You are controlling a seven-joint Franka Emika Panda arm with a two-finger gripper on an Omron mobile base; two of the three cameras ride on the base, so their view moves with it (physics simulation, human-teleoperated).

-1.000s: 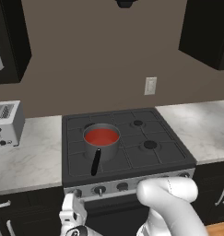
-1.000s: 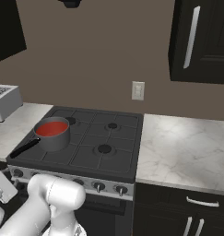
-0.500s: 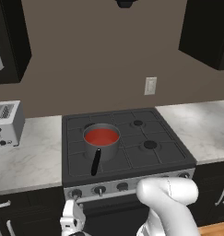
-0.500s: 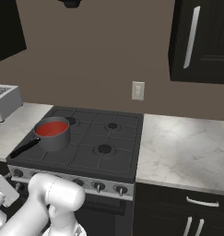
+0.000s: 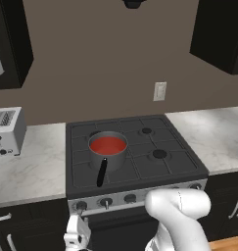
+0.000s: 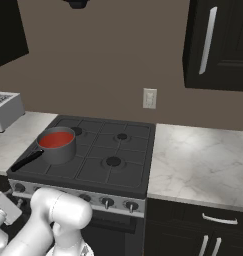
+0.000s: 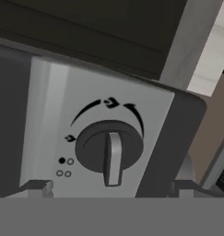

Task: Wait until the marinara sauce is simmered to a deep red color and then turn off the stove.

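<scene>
One knob point(image 7: 109, 150) is framed dead centre between the spread, empty claw point(image 7: 109, 186) tips; nothing has shifted lately. Marinara sauce point(image 5: 107, 144) at 8 o'clock on stove point(image 5: 140, 169) is seen red.

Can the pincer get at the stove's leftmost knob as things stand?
Probably yes. The pincer is open and faces the knob squarely in the hand view, one finger tip on either side, nothing between. From the left base view it sits low before the stove front panel's left end.
</scene>
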